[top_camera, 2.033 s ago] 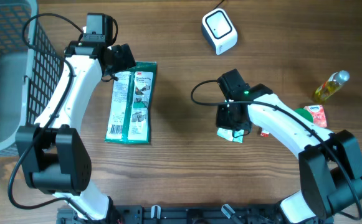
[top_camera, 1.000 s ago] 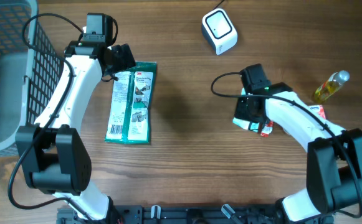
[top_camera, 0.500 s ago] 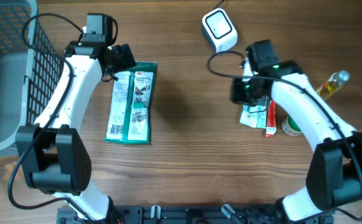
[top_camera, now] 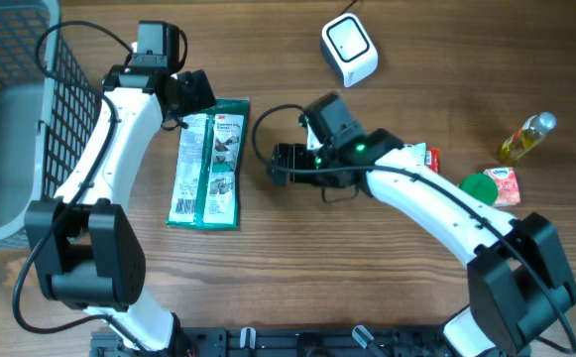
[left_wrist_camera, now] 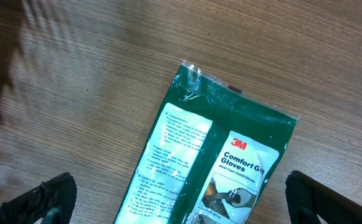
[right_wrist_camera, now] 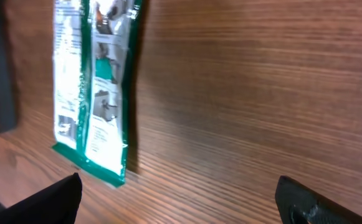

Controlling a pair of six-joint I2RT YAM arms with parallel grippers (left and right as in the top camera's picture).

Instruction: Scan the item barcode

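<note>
The gloves package (top_camera: 208, 164) lies flat on the table (top_camera: 297, 268), left of centre and well apart from the barcode scanner (top_camera: 349, 50). The left gripper (top_camera: 194, 97) hovers over its upper end, fingers (left_wrist_camera: 53, 199) spread apart, holding nothing. The right gripper (top_camera: 280, 164) is near its right edge, fingers (right_wrist_camera: 50, 202) spread apart, empty.

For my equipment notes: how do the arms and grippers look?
The left arm and right arm have white shells and black joints. The left gripper and right gripper are black. Black cables loop beside each; a green light glows on the right one.
</note>
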